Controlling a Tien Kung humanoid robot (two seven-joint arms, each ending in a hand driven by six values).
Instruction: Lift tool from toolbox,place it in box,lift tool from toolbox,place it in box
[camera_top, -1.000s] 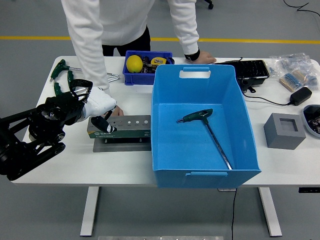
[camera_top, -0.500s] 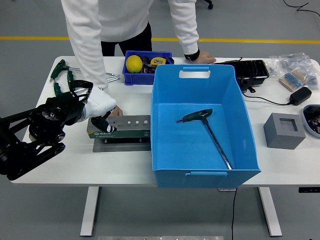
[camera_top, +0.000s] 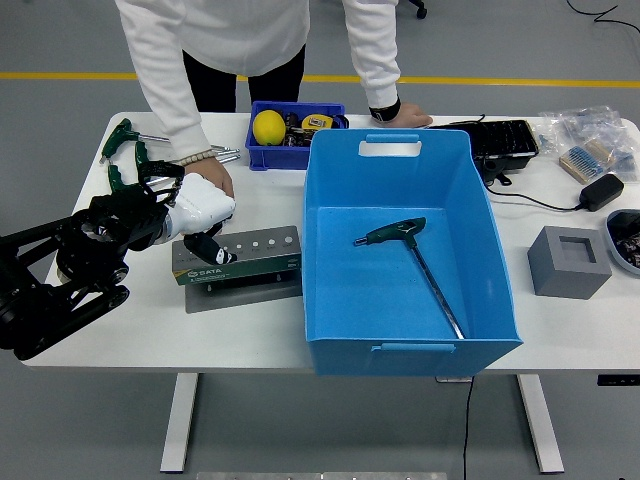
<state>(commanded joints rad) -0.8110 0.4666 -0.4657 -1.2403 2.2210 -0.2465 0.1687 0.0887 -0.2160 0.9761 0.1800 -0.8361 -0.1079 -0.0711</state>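
Tool (camera_top: 412, 260) in blue box (camera_top: 400, 200), shaft toward near-right, left hand (camera_top: 195, 215) fingers grasping toolbox (camera_top: 240, 258)

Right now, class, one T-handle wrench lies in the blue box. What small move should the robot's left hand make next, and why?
Probably lift the left hand straight up. Its black fingers curl at the left end of the green tool holder, which looks tilted on its grey base. One T-handle wrench already lies in the blue box, and the person's hand is close behind, so go slowly.

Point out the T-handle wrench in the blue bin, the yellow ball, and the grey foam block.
T-handle wrench (camera_top: 392, 235), head view, on its green handle.
Yellow ball (camera_top: 268, 127), head view, on its top.
Grey foam block (camera_top: 552, 270), head view, on its front-left rim.
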